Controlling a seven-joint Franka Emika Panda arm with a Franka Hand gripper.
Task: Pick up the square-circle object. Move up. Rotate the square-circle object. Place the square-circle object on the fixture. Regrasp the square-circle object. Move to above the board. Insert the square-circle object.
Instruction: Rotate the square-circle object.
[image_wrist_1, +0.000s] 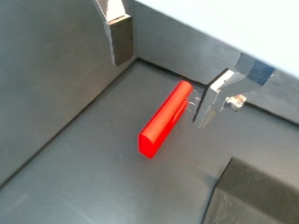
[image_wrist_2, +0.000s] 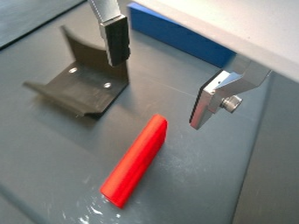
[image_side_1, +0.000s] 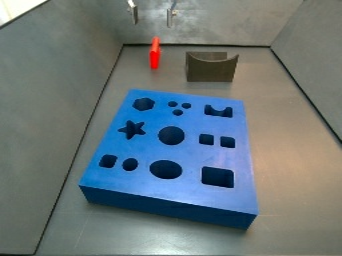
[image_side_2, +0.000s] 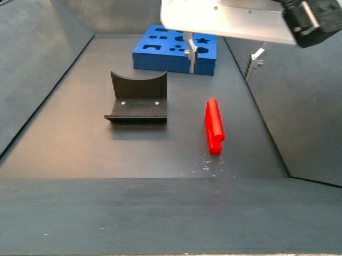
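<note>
Since the square-circle object (image_side_2: 213, 126) lies flat on the floor, I judge the pickup not yet done; rotation, fixture placement, regrasp and insertion all remain. My gripper (image_wrist_2: 158, 72) hangs above it, jaws wide and empty, the red piece below and between the fingers (image_wrist_1: 121, 39). Beside it stands the fixture (image_side_2: 136, 97); farthest off, the board (image_side_2: 173, 50).

Smooth dark grey floor (image_side_2: 80, 150) between plain grey walls (image_side_1: 67, 70), softly lit.
</note>
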